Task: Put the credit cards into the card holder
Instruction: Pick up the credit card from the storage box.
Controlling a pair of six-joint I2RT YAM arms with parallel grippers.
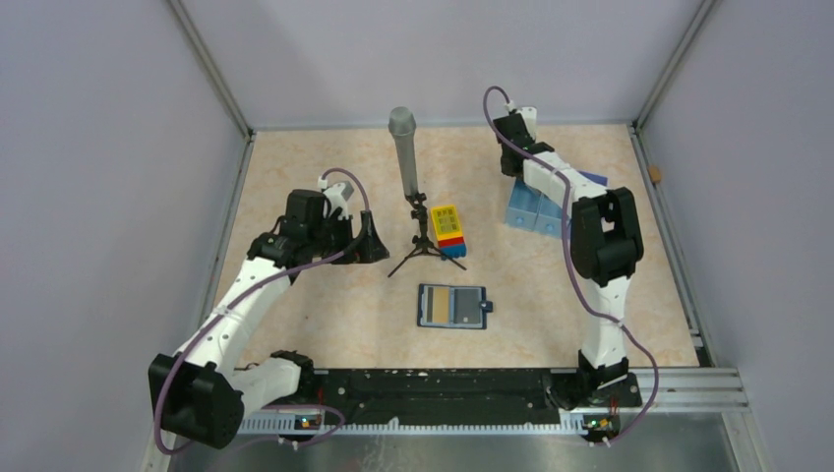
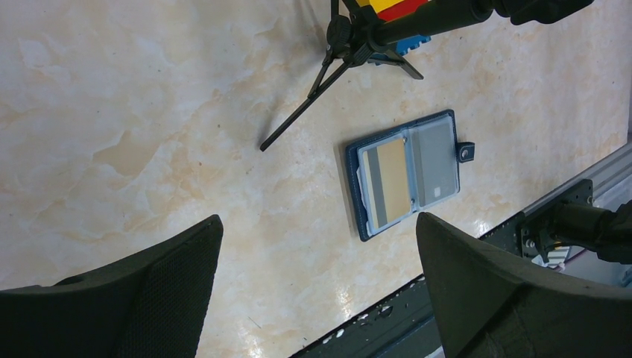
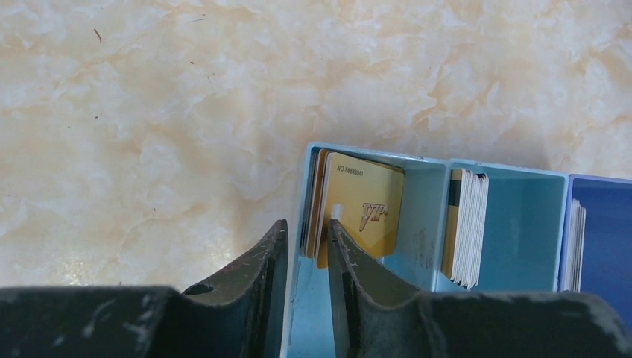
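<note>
My right claw (image 3: 307, 224) is down at the left end of the pale blue tray (image 3: 387, 151). Its 2 fingers are drawn narrow with only a slim gap between them. 1 finger sits outside the tray's end wall and the other inside. The near corner of the credit cards (image 3: 365, 212) standing in that first compartment falls in the gap. I cannot tell whether the claw has a pinch on a card, on the wall as well, or on nothing yet. The card facing me is gold with "VIP" printed on it, on edge at the face of a small stack, and 2 more stacks stand in the other 2 compartments. I judge these cards light, thin, stiff and slick-faced. They should lift easily but may slip or come away 2 at a time, so I would take 1 by its free upper edge, pads flat on both faces, clear of the wall. The card holder (image 1: 452, 306) lies open and flat on the desk (image 1: 325, 177), well apart from the tray and nearer the arm bases, with a tan card and a grey one showing inside. My left claw (image 2: 319, 220) hangs above the desk near it, spread wide, holding nothing.
</note>
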